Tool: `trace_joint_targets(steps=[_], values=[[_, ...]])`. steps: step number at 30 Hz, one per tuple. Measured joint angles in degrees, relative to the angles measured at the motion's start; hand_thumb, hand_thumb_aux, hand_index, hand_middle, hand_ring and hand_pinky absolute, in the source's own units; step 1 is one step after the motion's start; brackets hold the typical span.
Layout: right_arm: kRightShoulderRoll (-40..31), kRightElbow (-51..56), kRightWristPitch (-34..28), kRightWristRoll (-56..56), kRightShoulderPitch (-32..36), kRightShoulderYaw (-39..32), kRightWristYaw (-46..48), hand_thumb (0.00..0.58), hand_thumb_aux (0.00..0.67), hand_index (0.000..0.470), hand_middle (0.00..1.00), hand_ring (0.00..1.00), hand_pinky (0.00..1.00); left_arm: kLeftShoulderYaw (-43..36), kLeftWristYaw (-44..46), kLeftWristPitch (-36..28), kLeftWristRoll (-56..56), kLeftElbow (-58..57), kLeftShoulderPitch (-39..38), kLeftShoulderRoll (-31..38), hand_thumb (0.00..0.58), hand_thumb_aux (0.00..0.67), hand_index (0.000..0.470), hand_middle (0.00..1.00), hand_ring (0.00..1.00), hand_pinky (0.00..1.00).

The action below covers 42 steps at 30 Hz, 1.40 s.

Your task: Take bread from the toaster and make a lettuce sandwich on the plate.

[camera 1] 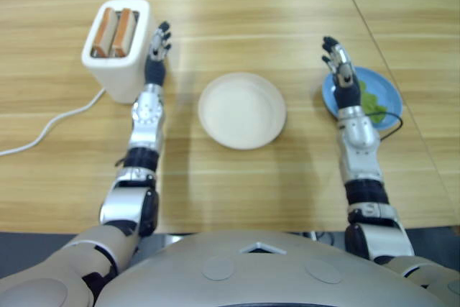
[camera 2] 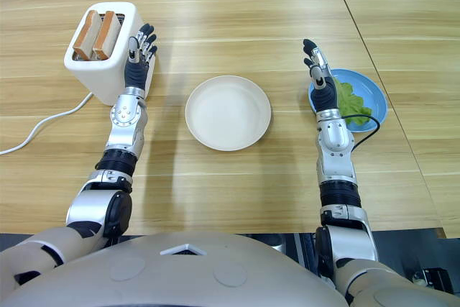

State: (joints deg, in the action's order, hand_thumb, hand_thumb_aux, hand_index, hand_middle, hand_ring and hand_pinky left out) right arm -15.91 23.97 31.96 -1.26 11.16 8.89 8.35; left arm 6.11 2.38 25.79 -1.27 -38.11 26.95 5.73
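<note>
Nothing built yet: bread in the toaster, plate bare

Starting close in, the plate sits mid-worktop between the two arms, and there's nothing on it, so the sandwich hasn't begun. Out to the right, the lettuce lies in its blue dish, untouched by the look of it. The right hand stands at the dish's left edge with fingers stretched out and spread, holding nothing. Across on the left, the left hand is up just beside the toaster, fingers likewise extended and empty; whether it touches the casing I cannot tell. Furthest back, two slices of bread poke up out of the slots side by side, neither lifted out. So every step is ahead: a slice to the plate, lettuce on top, then the second slice to close it. My read is the left hand is best placed to go first, since the bread sits right next to it
</note>
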Motion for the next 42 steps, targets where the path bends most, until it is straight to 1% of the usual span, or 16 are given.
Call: trace_joint_targets(steps=[9, 11, 14, 15, 16, 17, 18, 20, 22, 24, 25, 27, 30, 34, 37, 42], values=[[0.0, 0.1, 0.0, 0.0, 0.0, 0.0, 0.0, 0.000, 0.000, 0.000, 0.00, 0.00, 0.00, -0.1, 0.0, 0.0, 0.2, 0.3, -0.1, 0.0, 0.000, 0.000, 0.000, 0.00, 0.00, 0.00], [0.0, 0.1, 0.0, 0.1, 0.1, -0.1, 0.0, 0.000, 0.000, 0.000, 0.00, 0.00, 0.00, -0.9, -0.2, -0.2, 1.2, 3.2, -1.3, 0.2, 0.000, 0.000, 0.000, 0.00, 0.00, 0.00], [0.0, 0.4, 0.1, 0.1, 0.1, -0.2, 0.1, 0.000, 0.000, 0.000, 0.00, 0.00, 0.00, -2.2, -0.7, -1.6, 4.9, 19.9, -6.7, 1.4, 0.000, 0.000, 0.000, 0.00, 0.00, 0.00], [-0.1, 0.4, 0.1, 0.1, 0.0, -0.2, 0.1, 0.000, 0.000, 0.000, 0.00, 0.00, 0.00, -2.3, -0.6, -3.3, 7.5, 29.8, -8.7, 3.2, 0.000, 0.000, 0.000, 0.00, 0.00, 0.00], [-0.1, 0.4, 0.1, 0.1, -0.1, -0.1, 0.1, 0.000, 0.000, 0.000, 0.00, 0.00, 0.00, -1.9, -0.6, -4.7, 9.3, 36.1, -9.3, 4.9, 0.000, 0.000, 0.000, 0.00, 0.00, 0.00], [-0.1, 0.4, 0.1, 0.2, -0.2, -0.1, 0.1, 0.000, 0.000, 0.000, 0.00, 0.00, 0.00, -0.6, -0.4, -7.1, 12.4, 43.5, -9.3, 8.3, 0.000, 0.000, 0.000, 0.00, 0.00, 0.00], [-0.1, 0.3, 0.1, 0.2, -0.4, -0.1, 0.0, 0.000, 0.000, 0.000, 0.00, 0.00, 0.00, 1.2, -0.3, -9.3, 15.2, 48.4, -9.0, 11.5, 0.000, 0.000, 0.000, 0.00, 0.00, 0.00], [-0.1, 0.2, 0.1, 0.2, -1.0, -0.1, -0.1, 0.000, 0.000, 0.000, 0.00, 0.00, 0.00, 5.0, -0.1, -14.2, 20.9, 53.4, -9.1, 17.8, 0.000, 0.000, 0.000, 0.00, 0.00, 0.00], [0.1, 0.2, 0.1, 0.2, -1.1, -0.1, -0.2, 0.000, 0.000, 0.000, 0.00, 0.00, 0.00, 6.8, -0.5, -18.4, 25.4, 52.2, -9.6, 22.0, 0.000, 0.000, 0.000, 0.00, 0.00, 0.00], [0.2, 0.2, 0.1, 0.2, -1.1, -0.1, -0.3, 0.000, 0.000, 0.000, 0.00, 0.00, 0.00, 7.0, -1.0, -23.4, 30.8, 47.3, -10.5, 26.1, 0.000, 0.000, 0.000, 0.00, 0.00, 0.00], [0.3, 0.2, 0.1, 0.2, -1.0, -0.2, -0.3, 0.000, 0.000, 0.000, 0.00, 0.00, 0.00, 6.5, -1.4, -26.5, 33.9, 42.9, -10.9, 28.3, 0.000, 0.000, 0.000, 0.00, 0.00, 0.00], [0.3, 0.2, 0.1, 0.2, -1.1, -0.1, -0.4, 0.000, 0.000, 0.000, 0.00, 0.00, 0.00, 5.4, -2.1, -31.3, 37.9, 35.5, -11.5, 30.1, 0.000, 0.000, 0.000, 0.00, 0.00, 0.00], [0.4, 0.2, 0.1, 0.2, -1.0, -0.2, -0.4, 0.000, 0.000, 0.000, 0.00, 0.00, 0.00, 2.0, -3.2, -35.9, 41.9, 28.0, -11.7, 30.4, 0.000, 0.000, 0.000, 0.00, 0.00, 0.00], [0.5, 0.0, 0.1, 0.2, -1.0, -0.3, -0.4, 0.000, 0.000, 0.000, 0.00, 0.00, 0.00, -2.7, -4.8, -40.0, 45.0, 20.9, -10.1, 30.5, 0.000, 0.000, 0.000, 0.00, 0.00, 0.00], [0.5, -0.3, 0.0, 0.2, -1.0, -0.3, -0.3, 0.000, 0.000, 0.000, 0.00, 0.00, 0.00, -4.7, -5.9, -42.3, 46.3, 18.4, -7.2, 30.6, 0.000, 0.000, 0.000, 0.00, 0.00, 0.00], [0.3, -0.9, -0.1, 0.2, -1.5, -0.2, -0.3, 0.000, 0.000, 0.000, 0.00, 0.00, 0.00, -5.7, -7.8, -45.3, 46.5, 16.8, -6.4, 31.1, 0.000, 0.000, 0.000, 0.00, 0.00, 0.00]])
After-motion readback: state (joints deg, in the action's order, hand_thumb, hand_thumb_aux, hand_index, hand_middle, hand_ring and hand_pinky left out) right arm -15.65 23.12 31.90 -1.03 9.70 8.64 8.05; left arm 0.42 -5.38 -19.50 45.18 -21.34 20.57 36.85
